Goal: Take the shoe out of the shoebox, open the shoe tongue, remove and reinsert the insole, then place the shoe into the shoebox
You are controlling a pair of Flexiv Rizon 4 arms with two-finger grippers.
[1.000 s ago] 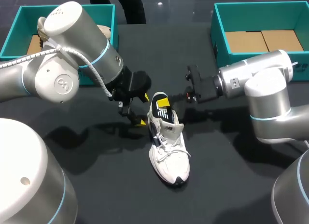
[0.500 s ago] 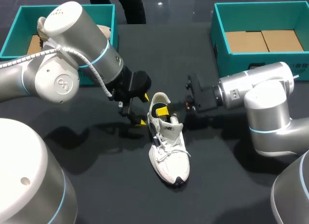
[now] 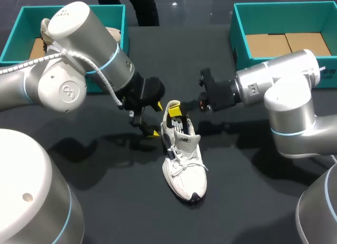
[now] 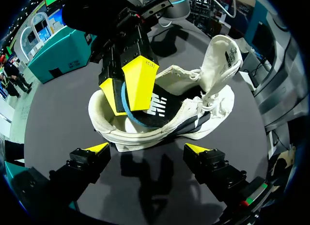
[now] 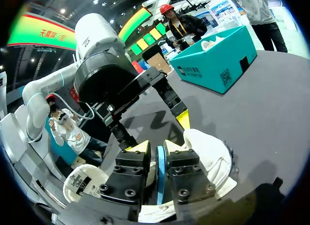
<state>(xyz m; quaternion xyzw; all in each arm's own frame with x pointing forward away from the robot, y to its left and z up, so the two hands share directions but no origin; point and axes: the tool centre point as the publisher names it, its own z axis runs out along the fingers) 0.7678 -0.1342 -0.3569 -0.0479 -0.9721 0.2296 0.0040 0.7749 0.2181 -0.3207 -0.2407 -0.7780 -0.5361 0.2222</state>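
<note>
Right fingers (image 5: 131, 179) pinch the insole (image 5: 160, 174) over the black table (image 3: 105, 191).

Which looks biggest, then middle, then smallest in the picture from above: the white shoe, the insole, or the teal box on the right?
1. teal box, clearly the largest.
2. shoe.
3. insole, smallest; only the part sticking out of the shoe shows.

My head camera looks down on the bench (image 3: 121, 202) from above and behind; both wrist cameras closely face the shoe (image 3: 184, 165) from opposite sides.
</note>
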